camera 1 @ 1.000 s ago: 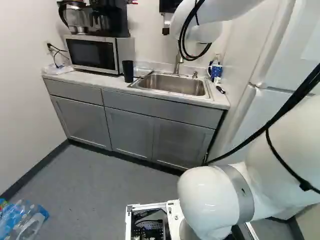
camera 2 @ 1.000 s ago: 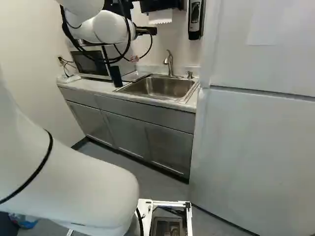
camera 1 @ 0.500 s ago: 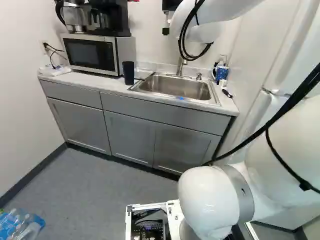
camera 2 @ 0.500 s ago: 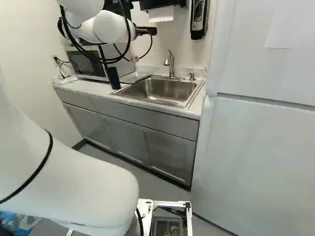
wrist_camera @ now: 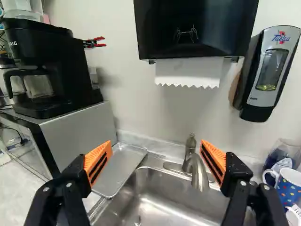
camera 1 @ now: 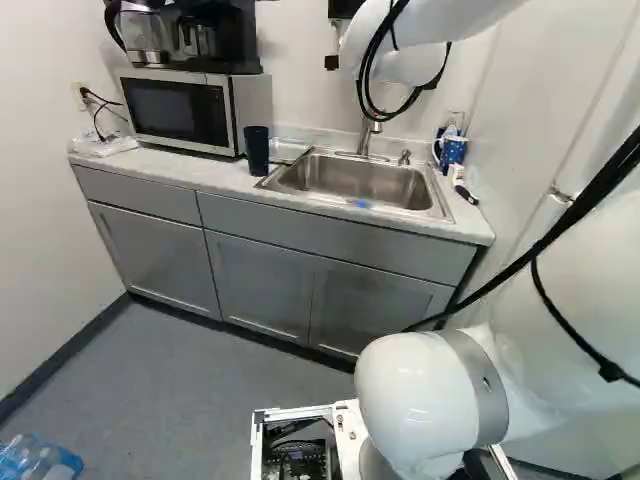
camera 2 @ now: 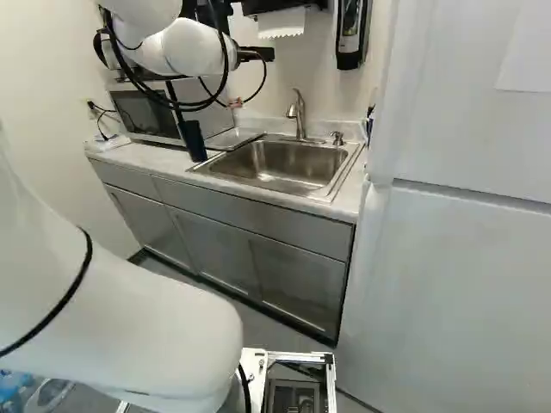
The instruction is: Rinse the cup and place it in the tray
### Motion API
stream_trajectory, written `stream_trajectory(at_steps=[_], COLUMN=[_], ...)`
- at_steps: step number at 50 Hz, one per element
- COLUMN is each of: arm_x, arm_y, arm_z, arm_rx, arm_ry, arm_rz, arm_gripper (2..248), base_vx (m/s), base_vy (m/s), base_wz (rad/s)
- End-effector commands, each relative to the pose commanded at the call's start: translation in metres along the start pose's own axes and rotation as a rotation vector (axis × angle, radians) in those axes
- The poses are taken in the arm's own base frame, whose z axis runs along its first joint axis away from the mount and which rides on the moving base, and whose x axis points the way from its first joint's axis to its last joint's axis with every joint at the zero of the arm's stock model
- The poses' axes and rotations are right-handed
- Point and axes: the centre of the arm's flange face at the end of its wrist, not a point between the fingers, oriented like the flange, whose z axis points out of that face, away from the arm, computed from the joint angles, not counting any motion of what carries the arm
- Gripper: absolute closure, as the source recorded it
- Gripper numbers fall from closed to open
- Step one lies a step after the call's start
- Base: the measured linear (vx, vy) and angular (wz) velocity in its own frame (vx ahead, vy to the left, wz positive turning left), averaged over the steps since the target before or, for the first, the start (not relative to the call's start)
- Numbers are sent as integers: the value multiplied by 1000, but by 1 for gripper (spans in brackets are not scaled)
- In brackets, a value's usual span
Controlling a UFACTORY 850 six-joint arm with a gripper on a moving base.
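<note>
Left base view shows the dark cup (camera 1: 257,152) left of the sink (camera 1: 345,176), so the gripper (wrist_camera: 156,149), empty and spread wide, should move left and straddle it squarely, clear of the microwave (camera 1: 180,109) just beside.

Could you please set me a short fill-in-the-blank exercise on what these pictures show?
The black plastic coffee maker stands on top of the silver ____.
The tall dark cup stands upright on the pale ____.
The curved metal faucet reaches over the stainless-steel ____.
The black two-fingered pincer stands open, and its pads are coloured ____.

Missing words, in order: microwave; counter; sink; orange.
</note>
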Motion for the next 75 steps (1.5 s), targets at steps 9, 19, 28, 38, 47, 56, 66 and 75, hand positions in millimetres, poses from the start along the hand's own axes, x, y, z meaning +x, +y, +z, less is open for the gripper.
stream_trajectory(at_steps=[9, 19, 28, 38, 47, 56, 66, 75], arm_x=[0, 0, 0, 0, 0, 0, 0, 0], arm_y=[0, 0, 0, 0, 0, 0, 0, 0], arm_z=[0, 0, 0, 0, 0, 0, 0, 5], arm_rx=[0, 0, 0, 0, 0, 0, 0, 0], arm_ry=[0, 0, 0, 0, 0, 0, 0, -2], arm_rz=[0, 0, 0, 0, 0, 0, 0, 0], arm_gripper=[3, 3, 3, 3, 3, 3, 3, 3], base_vx=[109, 103, 86, 59, 8, 0, 0, 0], base_vy=[2, 4, 4, 2, 0, 0, 0, 0], base_wz=[11, 10, 7, 7, -1, 0, 0, 0])
